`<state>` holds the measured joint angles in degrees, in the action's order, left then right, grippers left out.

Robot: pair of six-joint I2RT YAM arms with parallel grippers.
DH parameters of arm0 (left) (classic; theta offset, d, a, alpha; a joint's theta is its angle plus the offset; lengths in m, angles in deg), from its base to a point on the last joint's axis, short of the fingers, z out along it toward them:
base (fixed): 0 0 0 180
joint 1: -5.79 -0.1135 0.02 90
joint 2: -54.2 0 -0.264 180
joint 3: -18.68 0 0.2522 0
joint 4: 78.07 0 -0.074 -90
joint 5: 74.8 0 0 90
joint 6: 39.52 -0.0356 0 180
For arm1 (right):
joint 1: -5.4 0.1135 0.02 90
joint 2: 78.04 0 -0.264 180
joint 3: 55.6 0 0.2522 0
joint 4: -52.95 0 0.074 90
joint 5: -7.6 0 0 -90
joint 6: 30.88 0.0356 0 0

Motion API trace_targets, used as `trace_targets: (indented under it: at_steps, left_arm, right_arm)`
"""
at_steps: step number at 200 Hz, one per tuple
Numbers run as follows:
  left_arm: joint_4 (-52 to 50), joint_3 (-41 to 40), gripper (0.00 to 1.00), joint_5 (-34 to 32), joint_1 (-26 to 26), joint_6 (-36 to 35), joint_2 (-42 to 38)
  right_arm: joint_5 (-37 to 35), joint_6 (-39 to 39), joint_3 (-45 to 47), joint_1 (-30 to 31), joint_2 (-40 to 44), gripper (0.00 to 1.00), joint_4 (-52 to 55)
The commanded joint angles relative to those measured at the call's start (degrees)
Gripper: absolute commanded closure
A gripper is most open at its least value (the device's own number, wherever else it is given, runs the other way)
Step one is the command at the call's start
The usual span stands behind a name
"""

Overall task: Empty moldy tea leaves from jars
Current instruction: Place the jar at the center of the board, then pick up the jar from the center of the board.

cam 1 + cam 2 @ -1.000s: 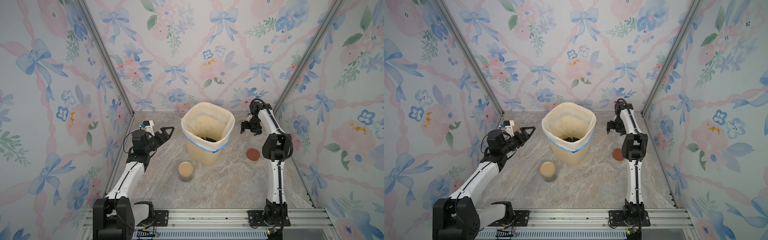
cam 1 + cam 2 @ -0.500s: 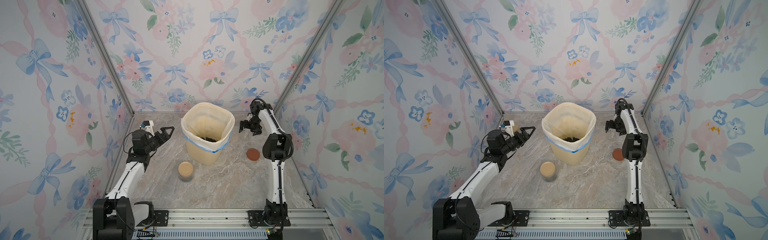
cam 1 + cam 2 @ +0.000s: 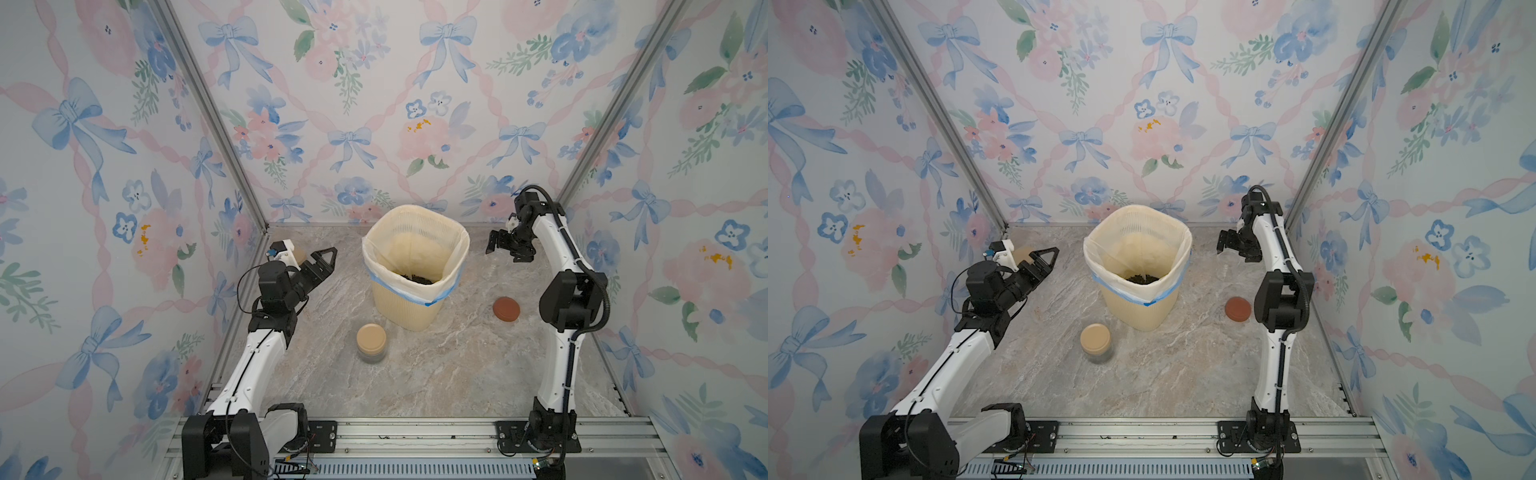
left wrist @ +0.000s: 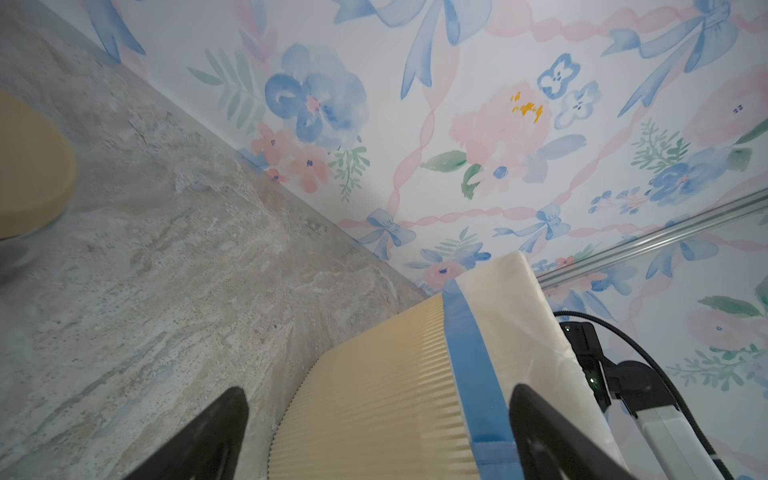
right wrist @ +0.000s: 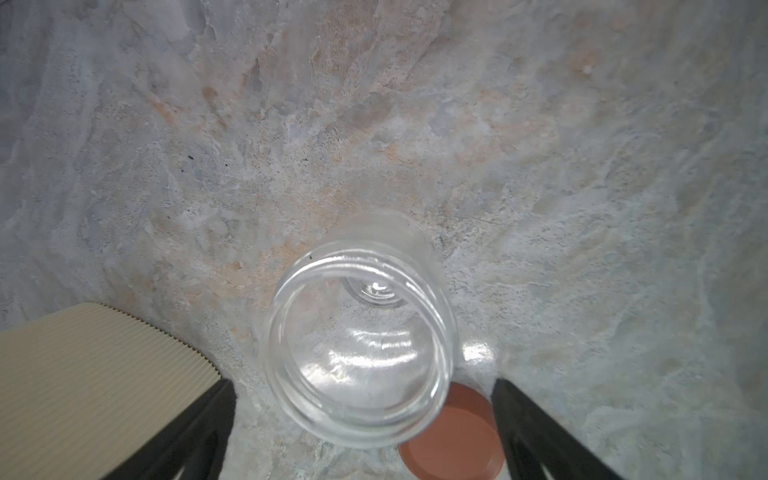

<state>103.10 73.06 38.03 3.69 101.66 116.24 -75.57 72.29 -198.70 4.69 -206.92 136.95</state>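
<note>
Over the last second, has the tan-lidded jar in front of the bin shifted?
No. The tan-lidded jar stands in the same spot, with the same gap to the front wall of the bin, in both top views.

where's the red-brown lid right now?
The red-brown lid lies flat on the table on the robot's right side, right of the cream bin in both top views. The right wrist view shows it next to the open, empty jar.
</note>
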Motion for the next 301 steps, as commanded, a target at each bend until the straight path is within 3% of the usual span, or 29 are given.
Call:
trace_targets:
  at_steps: [1, 33, 80, 102, 124, 203, 256, 301]
  left_arm:
    - [-3.4, 2.3, 0.02, -5.3, -0.7, -1.7, 0.5]
    - [-9.5, 5.6, 0.02, -3.8, -0.7, -4.1, 4.0]
    - [-15.3, 4.1, 0.02, -4.0, 0.2, -5.3, -0.2]
    - [-19.5, 4.5, 0.02, -2.4, 2.0, -7.8, -1.6]
    - [-23.8, 3.3, 0.02, -4.9, 6.5, -9.9, -5.8]
    - [-44.1, -0.5, 0.02, -13.5, 22.4, -3.1, -21.0]
    - [-45.7, -1.0, 0.02, -22.6, 43.2, 1.3, -15.6]
    - [-47.3, -0.3, 0.02, -29.5, 49.8, 1.6, -10.2]
  right_arm:
    - [-0.1, 2.5, 2.7, -0.1, 6.7, 0.03, -2.4]
    - [1.0, 3.7, 12.1, 2.8, 16.8, 0.03, -7.6]
    - [1.2, 10.9, 34.9, 6.8, 37.4, 0.03, -20.3]
    - [2.9, 11.8, 38.4, 8.4, 41.7, 0.03, -17.8]
    - [3.3, 10.9, 40.7, 11.0, 45.3, 0.03, -14.8]
    - [4.8, 12.1, 50.8, 15.2, 58.3, 0.03, -9.7]
    - [4.1, 11.2, 55.4, 15.6, 61.4, 0.03, -9.4]
    - [3.9, 11.2, 59.5, 15.6, 64.9, 0.03, -10.2]
